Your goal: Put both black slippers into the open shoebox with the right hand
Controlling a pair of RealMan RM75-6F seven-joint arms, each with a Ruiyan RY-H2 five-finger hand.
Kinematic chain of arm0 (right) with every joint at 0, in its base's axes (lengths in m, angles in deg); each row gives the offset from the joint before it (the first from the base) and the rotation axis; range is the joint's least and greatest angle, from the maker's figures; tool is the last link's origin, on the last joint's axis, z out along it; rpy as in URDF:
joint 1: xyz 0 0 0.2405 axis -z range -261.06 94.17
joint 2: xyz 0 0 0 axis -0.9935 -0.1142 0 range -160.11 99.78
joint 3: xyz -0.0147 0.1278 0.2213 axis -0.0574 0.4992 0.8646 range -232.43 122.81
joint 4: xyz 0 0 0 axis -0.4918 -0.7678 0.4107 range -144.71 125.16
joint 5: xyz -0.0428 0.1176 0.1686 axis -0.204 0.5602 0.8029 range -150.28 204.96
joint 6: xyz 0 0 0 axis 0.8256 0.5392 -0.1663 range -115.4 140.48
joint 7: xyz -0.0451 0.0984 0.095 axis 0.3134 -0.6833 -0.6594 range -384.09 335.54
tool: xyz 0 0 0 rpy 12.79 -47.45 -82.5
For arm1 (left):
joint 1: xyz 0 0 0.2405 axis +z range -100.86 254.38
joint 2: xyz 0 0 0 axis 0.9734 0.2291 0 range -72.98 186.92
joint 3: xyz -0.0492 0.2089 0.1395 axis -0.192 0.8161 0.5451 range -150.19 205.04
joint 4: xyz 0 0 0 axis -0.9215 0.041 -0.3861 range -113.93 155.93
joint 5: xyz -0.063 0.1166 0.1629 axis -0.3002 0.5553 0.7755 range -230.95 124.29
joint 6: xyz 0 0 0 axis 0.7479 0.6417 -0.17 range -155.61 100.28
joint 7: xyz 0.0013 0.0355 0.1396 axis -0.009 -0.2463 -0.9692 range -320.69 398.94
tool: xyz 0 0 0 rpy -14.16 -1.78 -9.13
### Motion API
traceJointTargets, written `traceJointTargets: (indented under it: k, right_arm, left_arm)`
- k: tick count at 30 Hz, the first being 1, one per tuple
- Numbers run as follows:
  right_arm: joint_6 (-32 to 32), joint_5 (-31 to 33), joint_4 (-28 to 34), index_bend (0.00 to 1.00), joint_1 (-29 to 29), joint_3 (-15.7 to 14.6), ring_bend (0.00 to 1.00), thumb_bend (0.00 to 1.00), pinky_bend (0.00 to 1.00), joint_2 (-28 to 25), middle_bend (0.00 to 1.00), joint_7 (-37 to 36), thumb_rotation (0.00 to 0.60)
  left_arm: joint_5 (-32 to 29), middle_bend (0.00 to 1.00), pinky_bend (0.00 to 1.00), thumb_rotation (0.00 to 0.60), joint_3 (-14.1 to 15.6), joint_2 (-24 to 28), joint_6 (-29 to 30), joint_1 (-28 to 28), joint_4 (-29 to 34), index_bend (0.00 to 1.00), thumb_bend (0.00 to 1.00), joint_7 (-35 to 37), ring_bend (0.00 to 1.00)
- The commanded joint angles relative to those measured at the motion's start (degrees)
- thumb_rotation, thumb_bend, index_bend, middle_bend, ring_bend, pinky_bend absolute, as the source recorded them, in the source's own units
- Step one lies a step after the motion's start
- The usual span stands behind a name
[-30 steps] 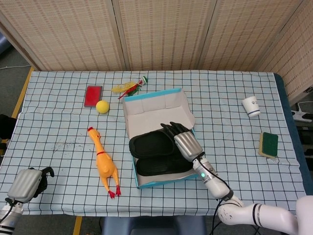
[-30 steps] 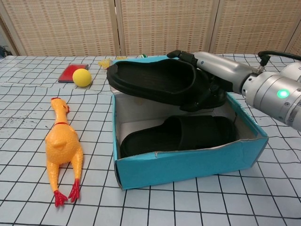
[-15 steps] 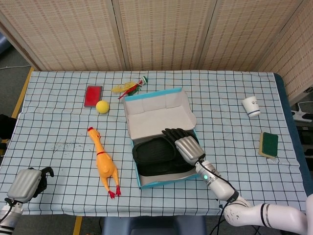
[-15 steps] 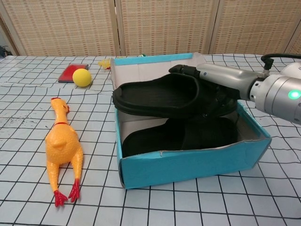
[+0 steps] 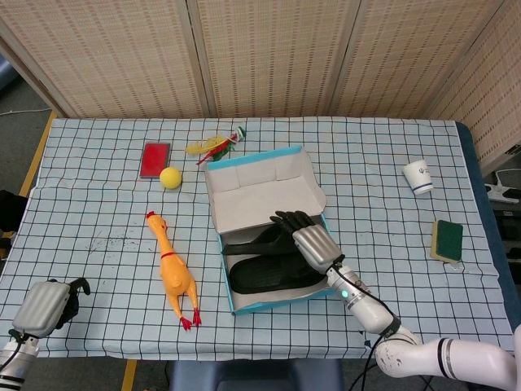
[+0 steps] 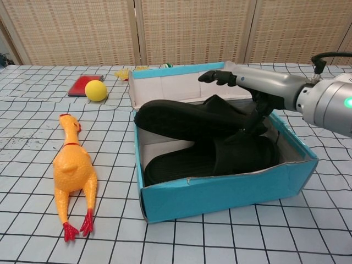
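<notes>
The right hand's (image 6: 258, 91) fingers (image 6: 217, 76) stretch out level above the upper slipper (image 6: 187, 118), spread and gripping nothing. Below them, that slipper leans on the lower slipper (image 6: 209, 159); both lie inside the shoebox (image 6: 220, 192). The left hand (image 5: 45, 303) rests curled, far off.

Probably a robot lab: checked tablecloth (image 5: 98, 212), woven screens (image 5: 269, 49), scattered test props.
</notes>
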Motion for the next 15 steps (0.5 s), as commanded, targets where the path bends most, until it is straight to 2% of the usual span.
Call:
traceJointTargets:
  k: [1,4,7,8,9,12,15]
  right_arm:
    - [3.34,-3.54,-0.9,0.0,1.01,0.43,0.0,0.0,0.0,2.32,0.0,-3.75,0.6]
    - [6.96,-7.3,-2.65,0.02,1.89,1.22,0.0,0.06,0.03,5.76,0.03,-9.34,0.6]
    - [9.9,-11.63,-5.74,0.27,1.97,1.22,0.1,0.15,0.21,9.02,0.21,-13.03,0.6]
    - [10.33,-12.49,-6.56,0.37,1.86,1.1,0.16,0.17,0.27,9.76,0.29,-13.48,0.6]
    - [10.62,-13.26,-7.42,0.42,1.67,0.98,0.21,0.19,0.3,10.65,0.34,-13.88,0.6]
    - [10.06,-13.59,-8.26,0.54,1.16,0.76,0.28,0.23,0.37,12.06,0.41,-14.42,0.6]
    - [9.04,-13.49,-9.04,0.6,0.79,0.13,0.36,0.29,0.44,13.04,0.48,-14.24,0.6]
  left_arm:
    - [-0.01,0.59,0.57,0.6,0.02,-0.05,-0.12,-0.06,-0.02,0.48,0.83,-0.05,0.7]
    - [-0.01,0.59,0.57,0.6,0.05,-0.09,-0.26,-0.12,-0.03,0.48,0.83,-0.21,0.7]
    - [0.05,0.59,0.57,0.6,0.07,-0.08,-0.18,-0.1,0.01,0.48,0.83,-0.23,0.7]
    - [0.05,0.59,0.57,0.6,0.06,-0.08,-0.18,-0.11,-0.02,0.48,0.83,-0.21,0.7]
    - [0.02,0.59,0.57,0.6,0.06,-0.07,-0.18,-0.1,-0.06,0.48,0.83,-0.17,0.7]
    - [-0.01,0.59,0.57,0.6,0.04,-0.06,-0.12,-0.07,-0.08,0.48,0.83,-0.06,0.7]
    - [0.19,0.59,0.57,0.6,0.11,0.03,0.09,0.01,0.01,0.48,0.83,0.06,0.7]
